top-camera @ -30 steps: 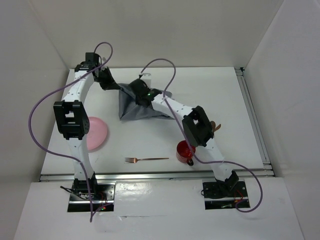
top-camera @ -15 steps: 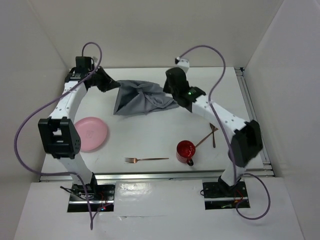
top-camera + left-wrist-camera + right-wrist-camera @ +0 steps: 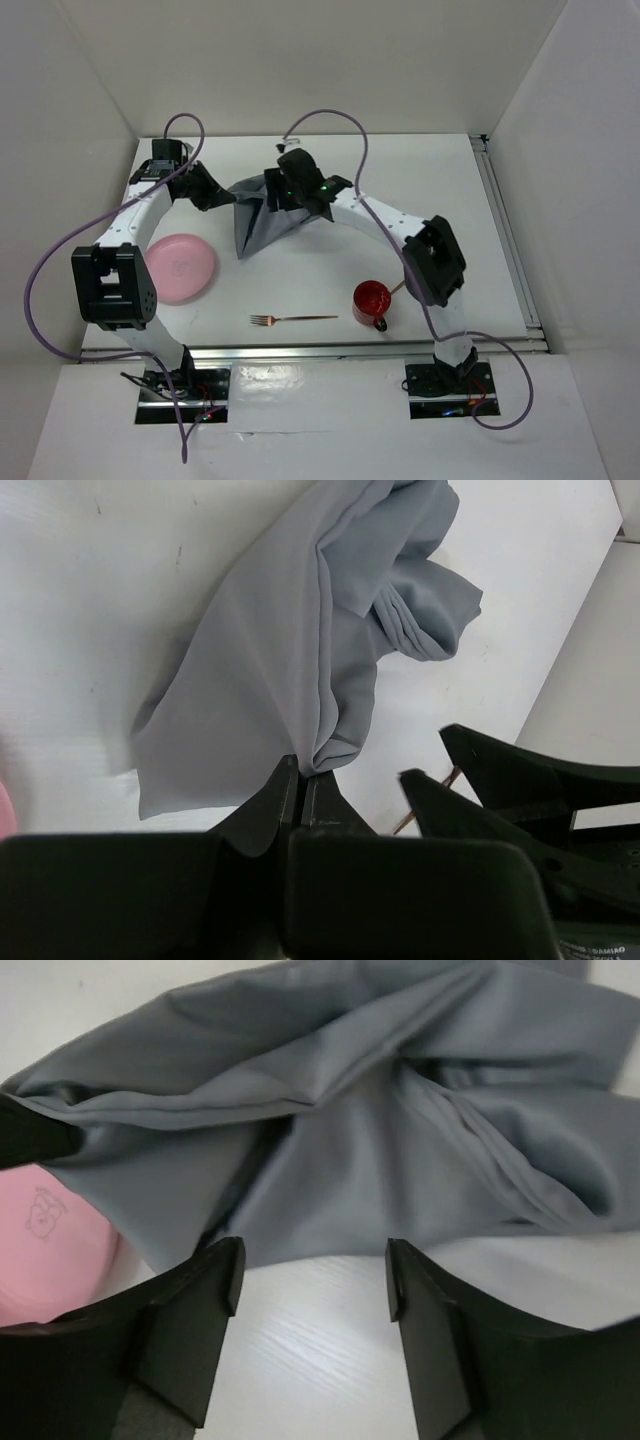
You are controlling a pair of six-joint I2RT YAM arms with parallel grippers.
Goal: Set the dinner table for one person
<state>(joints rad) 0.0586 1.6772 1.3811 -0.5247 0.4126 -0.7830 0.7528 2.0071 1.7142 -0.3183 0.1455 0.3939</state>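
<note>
A crumpled grey cloth [image 3: 262,222] lies at the back of the white dinner table [image 3: 440,190]. My left gripper [image 3: 226,195] is shut on the cloth's left edge; in the left wrist view the fabric [image 3: 290,650] comes out of the closed left gripper [image 3: 300,772]. My right gripper [image 3: 272,200] hovers over the cloth's top, open. The right wrist view shows bare table between the right gripper's [image 3: 314,1265] spread fingers, with the cloth [image 3: 380,1130] just beyond them. A pink plate [image 3: 181,267], a copper fork [image 3: 292,319] and a red cup [image 3: 371,301] stand nearer the front.
A copper utensil [image 3: 398,287] pokes out beside the cup, mostly hidden under the right arm. Metal rails [image 3: 508,240] run along the table's right and near edges. White walls close in the left, back and right sides. The plate's rim [image 3: 45,1250] appears left of the right gripper.
The right gripper has opened, let go of the cloth and swung back left. The cloth, stretched wide half a second ago, has slumped into a bunch toward the left gripper, which stays shut.
</note>
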